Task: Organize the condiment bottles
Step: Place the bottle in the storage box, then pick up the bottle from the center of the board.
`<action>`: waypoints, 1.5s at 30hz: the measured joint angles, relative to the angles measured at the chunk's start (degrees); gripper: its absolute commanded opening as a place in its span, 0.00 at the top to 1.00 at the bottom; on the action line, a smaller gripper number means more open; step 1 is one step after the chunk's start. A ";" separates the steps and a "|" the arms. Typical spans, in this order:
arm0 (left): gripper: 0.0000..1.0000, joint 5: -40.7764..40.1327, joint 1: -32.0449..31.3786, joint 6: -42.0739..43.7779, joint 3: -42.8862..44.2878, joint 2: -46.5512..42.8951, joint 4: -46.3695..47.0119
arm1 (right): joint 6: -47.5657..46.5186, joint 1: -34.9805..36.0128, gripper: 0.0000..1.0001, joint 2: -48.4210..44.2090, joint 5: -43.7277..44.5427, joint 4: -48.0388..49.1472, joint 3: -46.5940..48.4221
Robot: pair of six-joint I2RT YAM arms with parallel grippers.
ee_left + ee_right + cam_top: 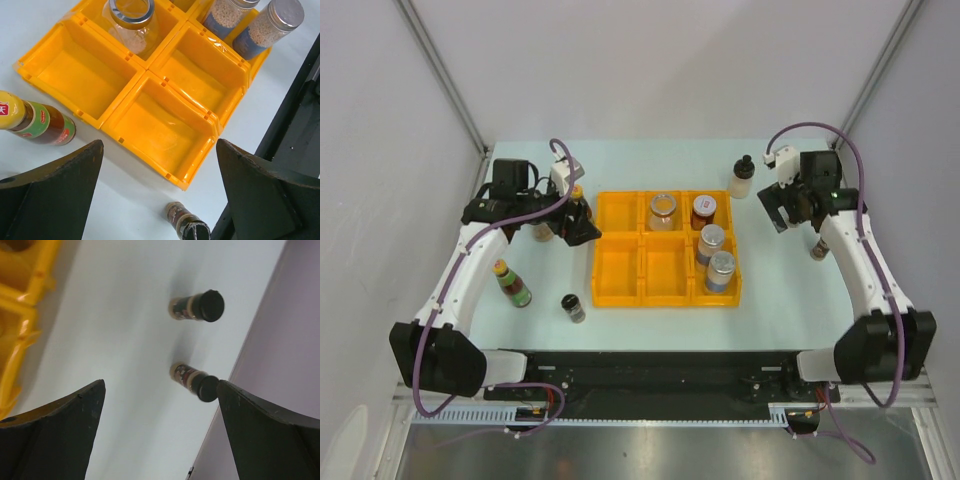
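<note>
Both arms were out over the desk (780, 310), and neither was carrying anything. The left hand (159, 145) was spread wide with nothing between its fingers, just beside the left edge of the yellow tray (620, 275).

Inside the tray, the silver-lidded clear jar (663, 208) stood in the far middle compartment. The dark red-labelled jar (705, 210) was next door in the far right one. The two blue-labelled shakers (710, 240) (720, 270) shared the near right compartment, side by side.

Out on the desk left of the tray was the yellow-capped sauce bottle (510, 283), with a black-capped spice jar (573, 306) between it and the tray. A white bottle with a black cap (743, 178) stood just past the tray's far right corner.

Over on the right, the right hand (161, 385) was gaping wide too, with nothing in its grip. In its wrist view, two more black-capped jars (197, 306) (195, 381) sat near each other, the second close to the side wall (280, 340).
</note>
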 measured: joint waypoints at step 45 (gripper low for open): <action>0.00 0.50 0.00 3.80 0.17 -1.11 -2.78 | 4.13 -25.20 1.00 20.63 -8.11 2.71 -0.22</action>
